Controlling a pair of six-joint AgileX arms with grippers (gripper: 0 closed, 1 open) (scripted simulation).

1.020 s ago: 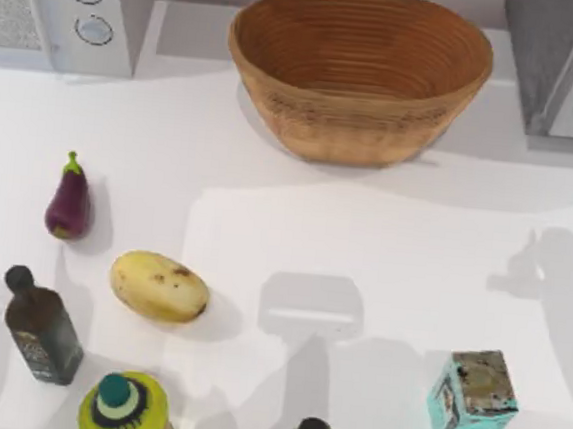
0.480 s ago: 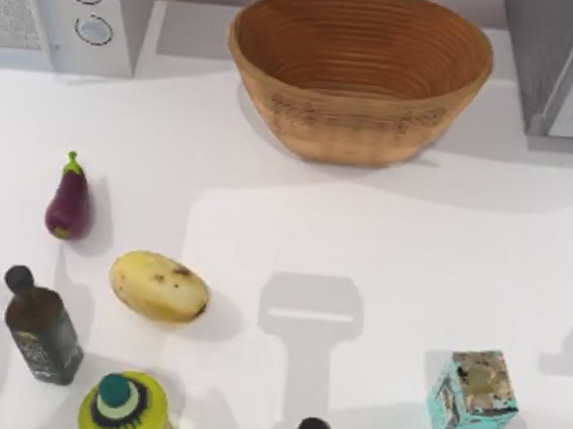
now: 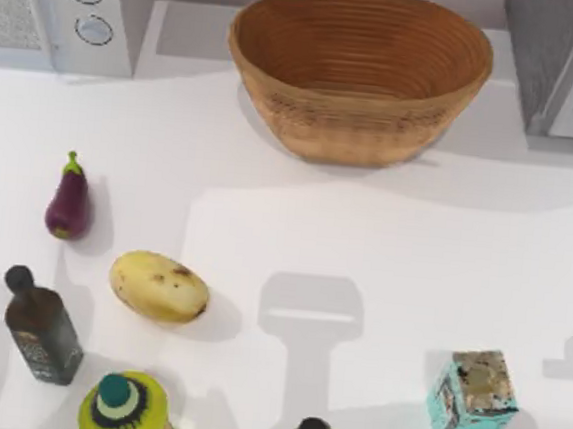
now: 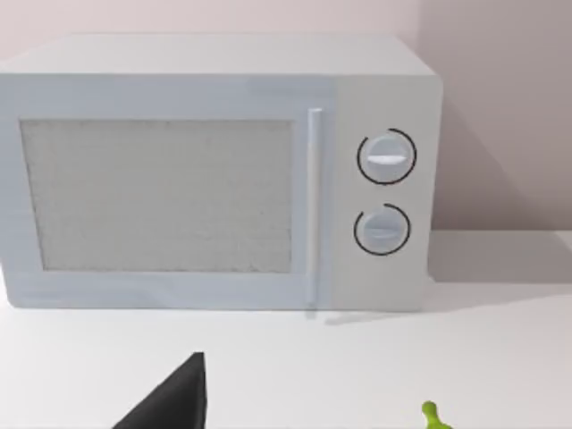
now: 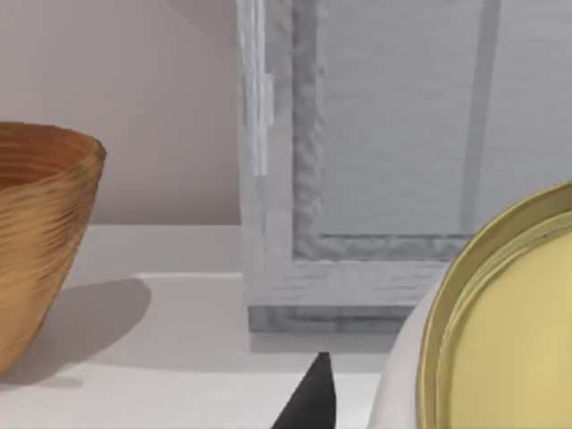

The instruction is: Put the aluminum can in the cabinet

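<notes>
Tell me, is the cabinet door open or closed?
Closed, as far as I can see. In the right wrist view the cabinet door sits flat in its pale frame, and the aluminum can is outside, close to the camera.

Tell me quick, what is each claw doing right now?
Left gripper: parked facing the microwave; cannot be told.
Right gripper: beside the aluminum can, facing the cabinet; cannot be told.

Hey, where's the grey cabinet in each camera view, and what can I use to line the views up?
Top view: the cabinet sits at the table's far right corner.
Right wrist view: the cabinet stands straight ahead, beside the basket.
Left wrist view: this camera faces the microwave instead.
Shared landmark: the basket, left of the cabinet in the top view.
</notes>
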